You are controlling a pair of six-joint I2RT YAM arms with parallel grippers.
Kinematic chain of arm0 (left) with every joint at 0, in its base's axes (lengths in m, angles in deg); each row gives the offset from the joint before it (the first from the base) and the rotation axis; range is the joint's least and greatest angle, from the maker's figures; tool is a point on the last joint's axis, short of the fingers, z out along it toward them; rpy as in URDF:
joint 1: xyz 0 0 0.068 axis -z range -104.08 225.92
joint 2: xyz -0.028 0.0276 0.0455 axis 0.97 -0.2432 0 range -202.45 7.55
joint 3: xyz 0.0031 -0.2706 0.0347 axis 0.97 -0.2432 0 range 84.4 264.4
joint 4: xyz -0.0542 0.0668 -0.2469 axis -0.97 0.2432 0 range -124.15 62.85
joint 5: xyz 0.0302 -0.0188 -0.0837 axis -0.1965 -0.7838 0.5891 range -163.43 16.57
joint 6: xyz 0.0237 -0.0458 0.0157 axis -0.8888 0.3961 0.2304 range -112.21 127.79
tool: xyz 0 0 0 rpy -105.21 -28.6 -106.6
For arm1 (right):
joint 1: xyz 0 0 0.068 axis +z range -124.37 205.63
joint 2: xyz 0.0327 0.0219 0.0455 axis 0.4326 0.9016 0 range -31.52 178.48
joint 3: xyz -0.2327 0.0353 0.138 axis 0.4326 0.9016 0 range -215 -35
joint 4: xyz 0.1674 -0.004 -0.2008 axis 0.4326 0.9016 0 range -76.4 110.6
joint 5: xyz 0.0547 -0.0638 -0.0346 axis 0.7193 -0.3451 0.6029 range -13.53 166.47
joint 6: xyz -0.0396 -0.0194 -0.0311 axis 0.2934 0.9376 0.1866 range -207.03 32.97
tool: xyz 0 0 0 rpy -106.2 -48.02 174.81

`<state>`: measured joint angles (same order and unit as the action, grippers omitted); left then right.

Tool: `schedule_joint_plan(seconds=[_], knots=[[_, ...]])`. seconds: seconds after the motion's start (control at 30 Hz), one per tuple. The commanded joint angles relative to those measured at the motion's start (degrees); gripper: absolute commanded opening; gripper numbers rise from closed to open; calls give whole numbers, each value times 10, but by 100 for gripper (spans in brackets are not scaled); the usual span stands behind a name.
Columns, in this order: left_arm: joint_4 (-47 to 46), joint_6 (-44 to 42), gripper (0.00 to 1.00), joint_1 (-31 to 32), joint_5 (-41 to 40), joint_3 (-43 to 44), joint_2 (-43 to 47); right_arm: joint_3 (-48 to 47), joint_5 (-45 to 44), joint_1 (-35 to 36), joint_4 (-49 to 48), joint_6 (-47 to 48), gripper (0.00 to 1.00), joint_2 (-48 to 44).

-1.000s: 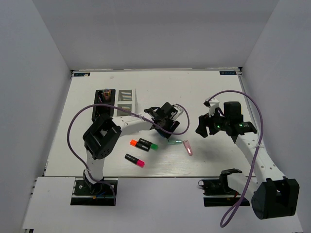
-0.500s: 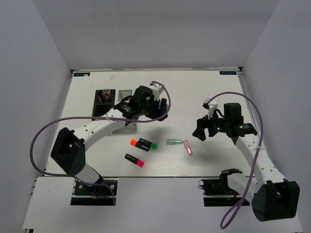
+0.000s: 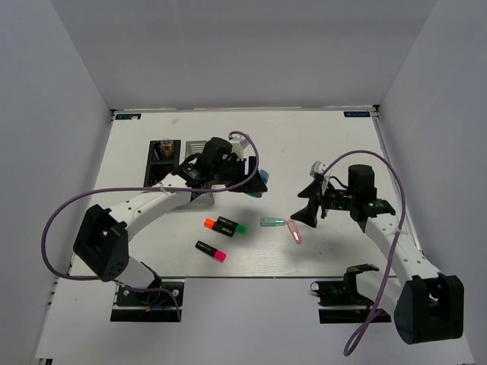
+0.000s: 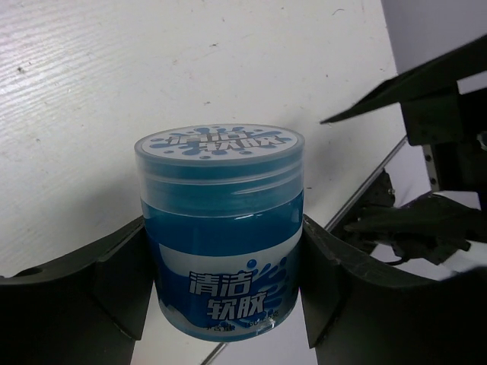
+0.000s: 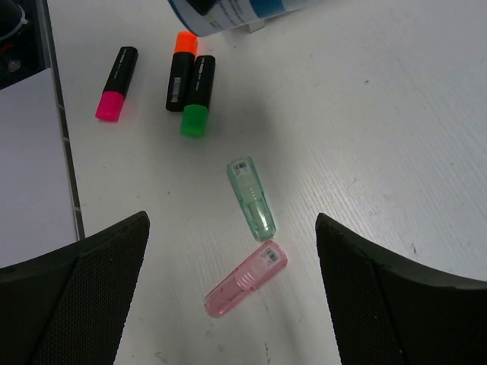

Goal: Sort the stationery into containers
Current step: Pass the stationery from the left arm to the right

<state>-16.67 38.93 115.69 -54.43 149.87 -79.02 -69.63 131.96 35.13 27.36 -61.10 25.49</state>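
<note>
My left gripper (image 4: 224,281) is shut on a blue-white round tub with a printed lid, held above the table right of the white container (image 3: 195,148); the tub's blue edge (image 3: 261,182) shows in the top view. The black container (image 3: 163,163) stands left of the white one. My right gripper (image 5: 232,281) hangs open above the green capsule (image 5: 252,199) and the pink capsule (image 5: 246,279), touching neither. Three markers lie left of them, capped orange (image 5: 181,70), green (image 5: 198,95) and pink (image 5: 116,83).
A roundish brownish thing (image 3: 165,146) sits in the black container's far compartment. My left arm crosses over the white container and hides part of it. The purple cables of both arms loop above the table. White walls close in the table's sides and back.
My left arm has risen almost straight up with the tub in it. My right gripper has opened wider and moved left and down over the capsules.
</note>
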Motion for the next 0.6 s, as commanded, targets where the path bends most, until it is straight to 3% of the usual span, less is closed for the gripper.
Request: schedule_joint_plan(seconds=[0.0,0.33,0.57], knots=[[-27,25,0,-12,35,-7,57,-4,35,-1,-89,-3,91,3],[27,14,0,-31,75,31,39,21,23,-1,-104,-9,91,-10],[2,76,0,-20,95,21,40,6,43,3,-295,-150,91,32]])
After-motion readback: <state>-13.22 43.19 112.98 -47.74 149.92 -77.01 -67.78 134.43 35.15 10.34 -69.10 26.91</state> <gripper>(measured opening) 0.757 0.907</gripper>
